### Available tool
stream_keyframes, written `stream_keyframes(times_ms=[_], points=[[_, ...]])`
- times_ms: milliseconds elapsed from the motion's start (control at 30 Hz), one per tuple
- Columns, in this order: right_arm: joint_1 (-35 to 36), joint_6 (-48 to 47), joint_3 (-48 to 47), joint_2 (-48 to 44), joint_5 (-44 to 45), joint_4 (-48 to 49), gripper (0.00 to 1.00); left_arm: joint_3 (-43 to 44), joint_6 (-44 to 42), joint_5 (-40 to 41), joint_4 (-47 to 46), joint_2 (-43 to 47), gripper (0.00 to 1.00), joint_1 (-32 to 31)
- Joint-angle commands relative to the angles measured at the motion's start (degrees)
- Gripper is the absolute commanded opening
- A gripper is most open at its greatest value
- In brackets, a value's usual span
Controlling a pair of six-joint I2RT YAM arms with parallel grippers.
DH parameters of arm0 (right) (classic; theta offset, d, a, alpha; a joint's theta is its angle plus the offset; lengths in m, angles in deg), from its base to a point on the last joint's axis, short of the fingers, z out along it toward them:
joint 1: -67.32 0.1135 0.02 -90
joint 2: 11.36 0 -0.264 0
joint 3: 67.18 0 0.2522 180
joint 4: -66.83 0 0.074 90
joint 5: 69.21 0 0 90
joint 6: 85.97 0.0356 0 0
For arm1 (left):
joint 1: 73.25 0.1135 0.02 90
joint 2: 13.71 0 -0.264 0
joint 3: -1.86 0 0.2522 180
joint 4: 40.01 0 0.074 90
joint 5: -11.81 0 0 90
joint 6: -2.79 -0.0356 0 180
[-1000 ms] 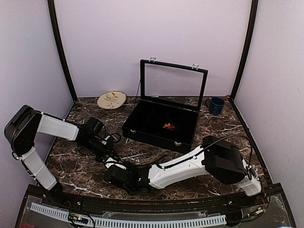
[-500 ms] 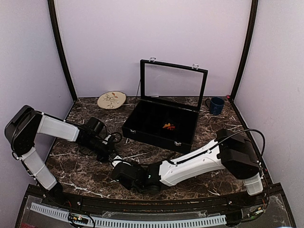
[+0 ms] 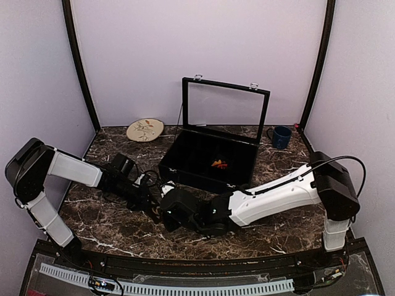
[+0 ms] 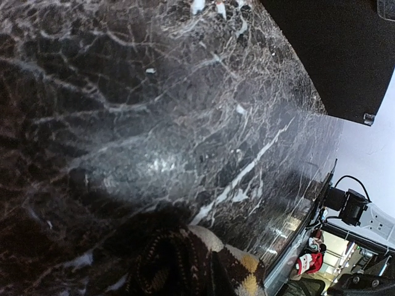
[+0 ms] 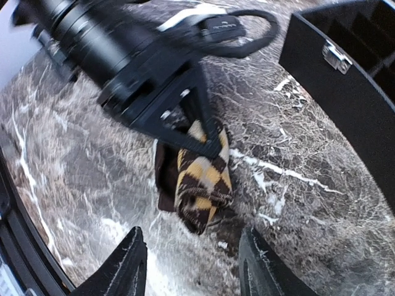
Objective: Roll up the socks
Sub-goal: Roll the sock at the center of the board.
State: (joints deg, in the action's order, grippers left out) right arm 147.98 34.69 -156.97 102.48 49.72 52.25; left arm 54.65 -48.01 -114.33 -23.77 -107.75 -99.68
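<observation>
Counter: marble
Left jaws: clamped on sock
Right jaws: apart; to be closed squarely on its free end

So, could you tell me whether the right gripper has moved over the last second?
Yes: the right gripper shifted rightward in the top view, nearer the case.

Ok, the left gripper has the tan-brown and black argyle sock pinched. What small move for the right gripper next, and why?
Probably ease the right gripper forward over the free end of the tan-brown and black argyle sock. Its fingers stand open and empty, just short of the bunched sock, while the left gripper is shut on its upper part.
</observation>
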Motion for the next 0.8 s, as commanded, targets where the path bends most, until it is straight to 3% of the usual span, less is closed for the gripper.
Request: stream_keyframes(times_ms=[0, 167, 200, 433, 767], points=[[-3.26, 9.29, 1.00, -0.79, -4.94, 3.62, 0.48, -2.93, -0.89, 9.87, -0.43, -1.27, 0.00, -0.04], [-6.81, 12.03, 0.64, 0.67, -7.39, 4.92, 0.47, -3.66, -0.71, 10.83, -3.05, -0.62, 0.00, -0.23], [-7.45, 17.04, 0.81, 0.95, -11.75, 5.86, 0.47, -3.83, -0.71, 11.10, -3.52, -0.48, 0.00, -0.21], [-10.75, 25.46, 0.50, 4.02, -19.35, 9.35, 0.46, -6.21, -0.44, 12.52, -7.87, 1.38, 0.00, -0.51], [-11.62, 30.97, -0.34, 7.88, -24.23, 12.44, 0.45, -9.30, -0.70, 14.04, -12.99, 2.49, 0.00, -0.91]])
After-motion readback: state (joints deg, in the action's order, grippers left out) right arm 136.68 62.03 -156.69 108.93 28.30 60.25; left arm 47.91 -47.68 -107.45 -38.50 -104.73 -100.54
